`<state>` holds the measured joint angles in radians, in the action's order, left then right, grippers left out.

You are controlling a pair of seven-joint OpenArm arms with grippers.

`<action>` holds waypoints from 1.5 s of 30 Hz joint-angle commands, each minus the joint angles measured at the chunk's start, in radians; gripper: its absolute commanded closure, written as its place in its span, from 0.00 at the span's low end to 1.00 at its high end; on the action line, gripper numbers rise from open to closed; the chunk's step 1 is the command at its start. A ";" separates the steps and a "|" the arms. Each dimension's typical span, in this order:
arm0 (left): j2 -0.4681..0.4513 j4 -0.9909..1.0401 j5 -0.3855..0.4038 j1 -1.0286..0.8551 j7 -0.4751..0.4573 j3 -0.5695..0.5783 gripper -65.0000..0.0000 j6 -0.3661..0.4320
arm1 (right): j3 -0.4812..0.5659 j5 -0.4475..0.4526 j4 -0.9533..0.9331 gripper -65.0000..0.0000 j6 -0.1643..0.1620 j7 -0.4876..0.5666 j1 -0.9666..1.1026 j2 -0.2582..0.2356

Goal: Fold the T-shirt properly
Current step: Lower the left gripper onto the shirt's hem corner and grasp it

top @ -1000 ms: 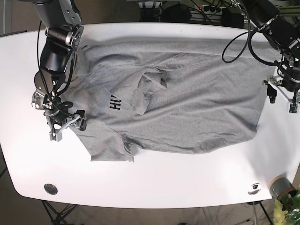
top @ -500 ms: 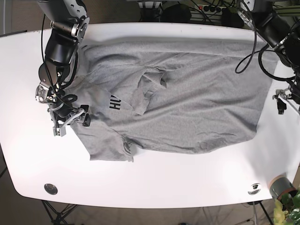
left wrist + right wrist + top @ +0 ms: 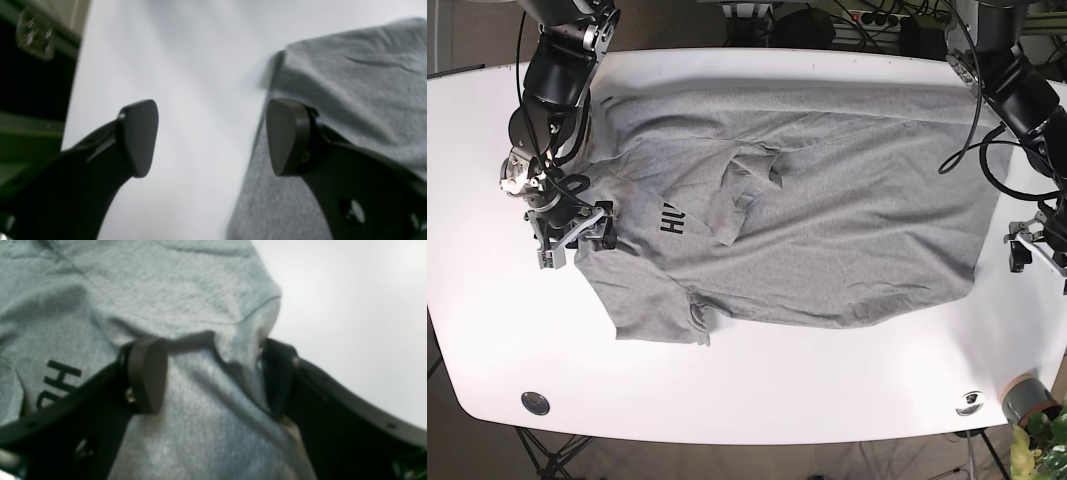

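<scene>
— What had changed since a moment earlier?

— The right gripper (image 3: 575, 232) had slid up along the shirt's edge to its shoulder, and the left gripper (image 3: 1035, 250) had moved across toward the hem corner on the far side of the table (image 3: 827, 400).

— Which step was that, you reckon?

— Getting hold of it, I'd say; no fold was made yet. Nearest me, the right one's fingers stood apart with a ridge of cloth rising between them, right at the edge of the shirt (image 3: 173, 300), just past the black lettering (image 3: 56, 381). Not pinched yet. It would need to close there.

— And the other?

— Wide open over bare table. The shirt's corner (image 3: 350, 83) lay below one finger (image 3: 283, 136), nothing between the two. It'd have to shift over the hem first.

— And the shirt itself?

— Spread across the table's middle, rumpled at the chest.
</scene>
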<state>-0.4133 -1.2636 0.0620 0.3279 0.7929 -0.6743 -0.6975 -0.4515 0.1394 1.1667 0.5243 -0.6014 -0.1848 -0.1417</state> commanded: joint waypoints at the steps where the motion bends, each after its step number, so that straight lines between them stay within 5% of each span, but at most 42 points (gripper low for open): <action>1: -0.035 0.008 0.015 0.024 -0.030 0.012 0.29 -0.001 | -0.003 -0.028 0.000 0.31 -0.014 -0.050 0.006 -0.008; 14: -0.037 0.109 0.015 0.030 -0.152 0.024 0.28 0.043 | 0.003 -0.027 0.028 0.36 -0.014 -0.055 0.060 0.006; 23: -0.057 0.246 0.023 0.040 -0.330 0.184 0.28 0.117 | 0.003 -0.028 0.028 0.96 -0.016 -0.055 0.041 0.021; 30: -0.058 0.468 0.017 0.172 -0.427 0.245 0.28 0.200 | 0.004 -0.028 0.032 0.96 -0.016 -0.055 0.034 0.021; 37: -0.080 0.648 0.023 0.287 -0.439 0.368 0.28 0.198 | 0.004 -0.028 0.032 0.96 -0.016 -0.053 0.023 0.024; 45: -0.060 0.677 0.020 0.296 -0.441 0.380 0.28 0.120 | 0.004 -0.028 0.032 0.96 -0.016 -0.053 0.012 0.029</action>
<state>-0.4644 -0.5747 0.0723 0.5941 0.3729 -0.2924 -0.5751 -0.4500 0.1352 1.1976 0.5030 -0.6098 -0.1661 -0.1108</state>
